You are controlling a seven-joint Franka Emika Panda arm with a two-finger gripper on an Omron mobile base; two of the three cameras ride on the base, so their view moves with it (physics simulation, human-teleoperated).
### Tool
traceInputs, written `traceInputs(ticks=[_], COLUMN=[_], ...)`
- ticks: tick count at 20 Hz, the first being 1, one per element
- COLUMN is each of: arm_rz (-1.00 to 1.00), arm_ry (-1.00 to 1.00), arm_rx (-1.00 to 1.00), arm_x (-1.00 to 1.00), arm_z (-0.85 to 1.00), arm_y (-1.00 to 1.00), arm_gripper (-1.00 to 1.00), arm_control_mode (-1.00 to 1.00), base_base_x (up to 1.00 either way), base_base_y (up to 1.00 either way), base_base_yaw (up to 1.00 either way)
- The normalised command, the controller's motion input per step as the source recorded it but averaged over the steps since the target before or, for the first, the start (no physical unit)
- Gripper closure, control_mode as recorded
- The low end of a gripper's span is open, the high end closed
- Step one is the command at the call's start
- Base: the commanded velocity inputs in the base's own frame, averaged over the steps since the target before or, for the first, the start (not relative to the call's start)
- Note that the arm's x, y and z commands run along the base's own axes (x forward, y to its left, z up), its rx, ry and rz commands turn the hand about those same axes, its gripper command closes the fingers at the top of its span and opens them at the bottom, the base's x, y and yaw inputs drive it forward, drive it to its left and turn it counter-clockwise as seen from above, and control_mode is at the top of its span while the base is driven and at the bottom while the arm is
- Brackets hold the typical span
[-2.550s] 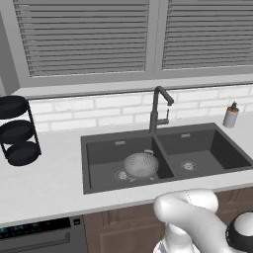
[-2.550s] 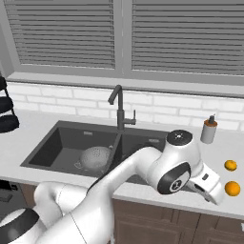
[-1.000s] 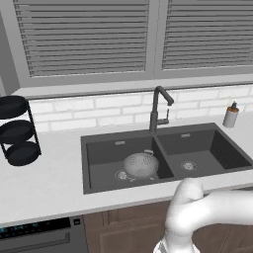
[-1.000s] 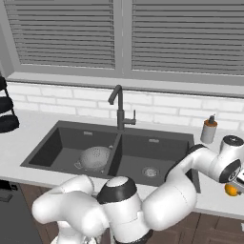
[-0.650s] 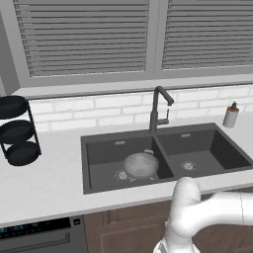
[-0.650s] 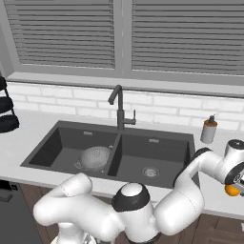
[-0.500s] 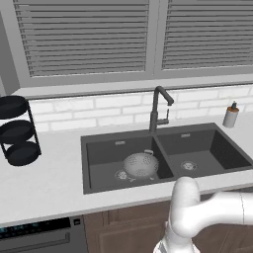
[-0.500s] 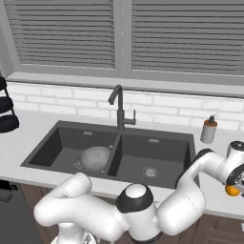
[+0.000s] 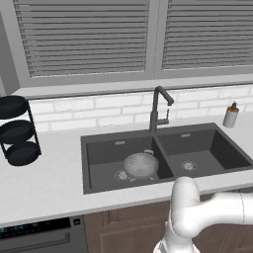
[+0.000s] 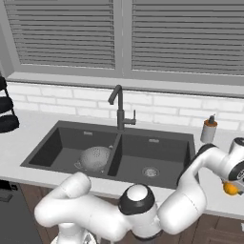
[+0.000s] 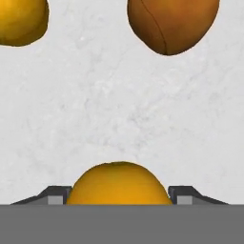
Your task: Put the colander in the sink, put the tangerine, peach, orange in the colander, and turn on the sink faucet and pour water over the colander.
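Arm reached farther right; fingers [image 11: 119, 196] flank orange fruit [image 11: 119, 183], grip unclear; peach [image 11: 171, 24] beyond.

Black rack [image 9: 16, 131] with 3 round shelves at the far left of the white counter [image 9: 49, 180], near the wall. Small beige soap bottle [image 9: 230, 115] upright on the counter, just beside the back right corner of the basins. White brick backsplash [image 9: 113, 109] along the wall. 2 windows with closed grey blinds [image 9: 84, 37] above. Brown wooden cabinets [image 9: 126, 230] under the counter, dark appliance front [image 9: 37, 237] at the lower left.
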Motion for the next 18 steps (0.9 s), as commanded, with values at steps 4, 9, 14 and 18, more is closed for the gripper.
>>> traceInputs(ticks=[4,9,14,18], arm_rz=[0.0,0.01,0.0,0.02], arm_ry=[-0.17,-0.37,-0.06,0.1], arm_rx=[0.0,-0.1,-0.2,-0.22], arm_x=[-0.21,-0.01,0.15,0.35], arm_z=[0.06,0.34,0.84,0.95], arm_y=[0.92,1.0,1.0,1.0], arm_gripper=[1.0,1.0,1.0,1.0], arm_control_mode=[-1.0,-1.0,-1.0,-1.0], base_base_x=[0.0,0.0,0.0,0.0], base_base_y=[0.0,0.0,0.0,0.0], base_base_yaw=[0.0,0.0,0.0,0.0])
